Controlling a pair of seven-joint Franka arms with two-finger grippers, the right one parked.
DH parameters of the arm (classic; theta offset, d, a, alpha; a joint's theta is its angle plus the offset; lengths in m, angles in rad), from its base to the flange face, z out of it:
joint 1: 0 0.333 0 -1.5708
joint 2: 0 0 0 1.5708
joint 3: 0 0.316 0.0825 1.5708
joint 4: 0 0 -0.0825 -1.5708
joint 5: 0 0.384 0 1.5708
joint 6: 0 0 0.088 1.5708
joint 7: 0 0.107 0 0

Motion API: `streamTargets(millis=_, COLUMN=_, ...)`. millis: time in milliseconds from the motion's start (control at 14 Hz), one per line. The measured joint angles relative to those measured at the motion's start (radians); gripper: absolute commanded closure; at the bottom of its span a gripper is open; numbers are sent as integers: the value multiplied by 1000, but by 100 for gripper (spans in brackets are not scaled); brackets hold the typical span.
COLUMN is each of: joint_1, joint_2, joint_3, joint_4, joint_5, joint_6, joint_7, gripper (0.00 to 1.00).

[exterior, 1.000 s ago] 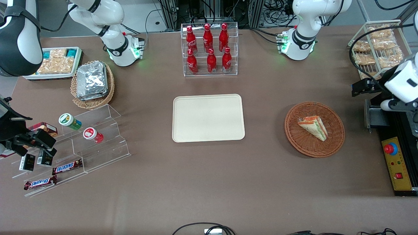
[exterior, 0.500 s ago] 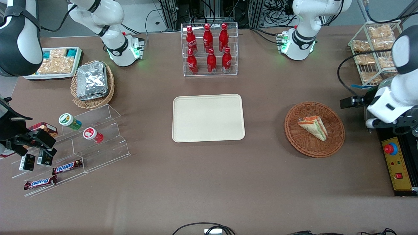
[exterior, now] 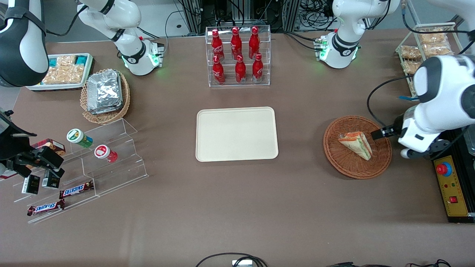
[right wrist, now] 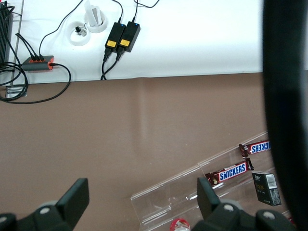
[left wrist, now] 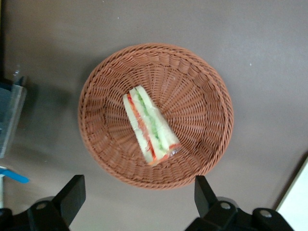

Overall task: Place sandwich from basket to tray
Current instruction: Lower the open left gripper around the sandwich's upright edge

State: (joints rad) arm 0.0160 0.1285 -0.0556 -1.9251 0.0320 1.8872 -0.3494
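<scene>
The left arm's hand (left wrist: 137, 204) hangs above the tabletop (exterior: 237, 207) with its two dark fingers (left wrist: 72, 195) spread wide apart and nothing between them. In the front view the hand itself is mostly hidden under the white wrist, which sits over the working arm's edge of the basket (exterior: 345, 163); only a dark part pokes out near the rim.

Below the hand lies the basket (left wrist: 202, 86), round, shallow and reddish-brown, resting flat on the brown tabletop. The sandwich (left wrist: 149, 125) lies in it, roughly in the middle, a pale triangular wedge with red and green layers showing along its cut side, wrapped in clear film. The open fingers hover high above the basket, not touching the weave or the sandwich. In the front view the sandwich (exterior: 356, 144) lies close beside the wrist, slightly toward the parked arm's end from it.

The tray (exterior: 236, 134) lies flat on the tabletop, well apart from the hand, toward the parked arm's end past the basket. It is cream-beige with rounded corners and a low rim. A pale corner of it (left wrist: 296, 202) shows in the wrist view too.
</scene>
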Motion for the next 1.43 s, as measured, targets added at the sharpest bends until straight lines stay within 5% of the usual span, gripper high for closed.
streamTargets(millis=643, joint_1=-9, joint_2=6, joint_3=0, joint_4=-257, joint_5=31, joint_6=327, joint_7=-258, gripper=0)
streamTargets(millis=1429, joint_1=-47, joint_2=121, joint_3=-1, joint_4=-305, joint_5=94, joint_6=478, joint_7=-465, gripper=0)
